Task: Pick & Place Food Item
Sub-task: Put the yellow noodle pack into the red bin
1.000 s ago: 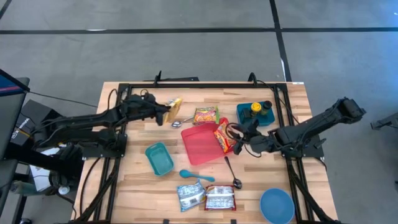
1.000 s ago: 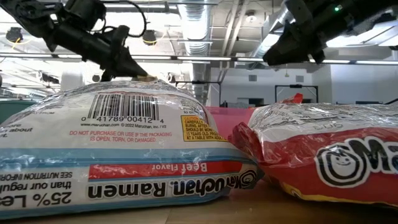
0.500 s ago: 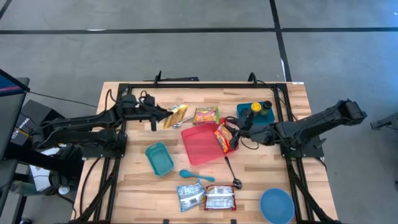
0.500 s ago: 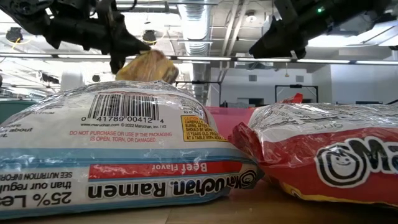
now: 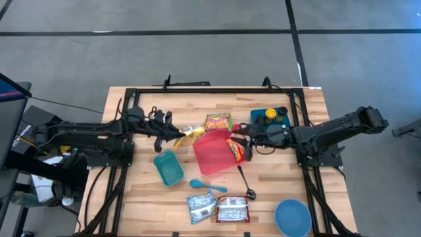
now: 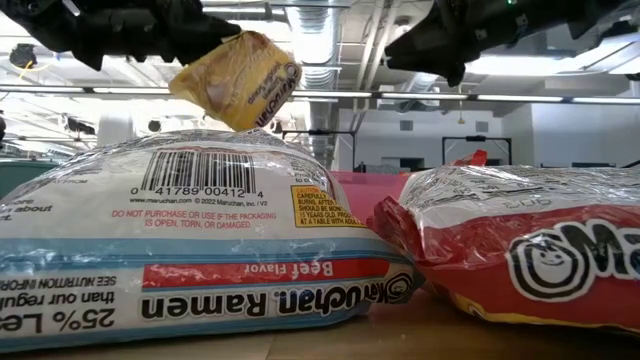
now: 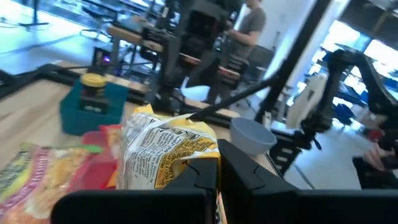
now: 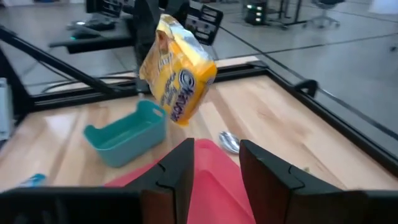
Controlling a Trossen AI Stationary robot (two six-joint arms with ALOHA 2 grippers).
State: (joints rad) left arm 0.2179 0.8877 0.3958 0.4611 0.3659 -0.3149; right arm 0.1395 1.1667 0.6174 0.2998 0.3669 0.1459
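A crinkled yellow food packet (image 5: pixel 191 133) hangs in the air off my left gripper (image 5: pixel 176 136), just left of the red tray (image 5: pixel 209 155). It also shows in the low view (image 6: pixel 240 80) and in the right wrist view (image 8: pixel 177 71). My right gripper (image 5: pixel 247 139) hovers over the tray's right edge, open, with only the tray (image 8: pixel 211 186) showing through its gap. A red-orange packet (image 5: pixel 235 149) lies at that edge, below the gripper. My left gripper pinches the yellow packet by one edge (image 7: pixel 186 163) between its two shut fingers (image 7: pixel 242 177). The fingers come in level from the table's left. The packet sticks out past the fingertips, tilted and lifted clear of the table and the tray.
A teal container (image 5: pixel 168 167) lies near-left of the tray. A green-orange packet (image 5: pixel 217 122) and a teal box with two bottles (image 5: pixel 270 118) are at the far side. A metal spoon (image 8: pixel 227 142), a blue spoon (image 5: pixel 207 186), two ramen packets (image 5: pixel 217 209) and a blue bowl (image 5: pixel 293 217) also lie around.
My left gripper has carried the yellow packet up and toward the table's near edge, close to the red tray, turning as it went; the packet has lifted clear. My right gripper has risen a little and turned, staying open.
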